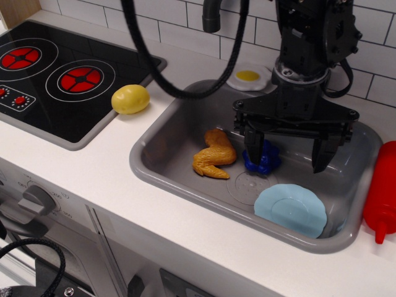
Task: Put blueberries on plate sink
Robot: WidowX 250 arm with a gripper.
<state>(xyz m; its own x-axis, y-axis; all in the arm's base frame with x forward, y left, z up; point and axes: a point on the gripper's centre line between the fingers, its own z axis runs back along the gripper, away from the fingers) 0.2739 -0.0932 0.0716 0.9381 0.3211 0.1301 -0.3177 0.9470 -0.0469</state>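
The dark blue blueberries (pixel 266 158) lie on the floor of the grey sink (pixel 162 174), near its middle. The light blue plate (pixel 291 209) lies flat in the sink's front right part, a short way in front of the berries and apart from them. My gripper (pixel 288 162) hangs over the sink with its jaws spread wide and nothing between them. Its left finger (pixel 253 148) stands just in front of the berries and hides part of them. The right finger is well to their right, above the plate's far side.
An orange-brown toy chicken piece (pixel 215 154) lies in the sink left of the berries. A fried-egg toy (pixel 249 77) sits behind the sink, a yellow potato-like toy (pixel 130 99) by the black stove (pixel 55 74), and a red bottle (pixel 382 198) at the right. The faucet (pixel 211 15) hangs above.
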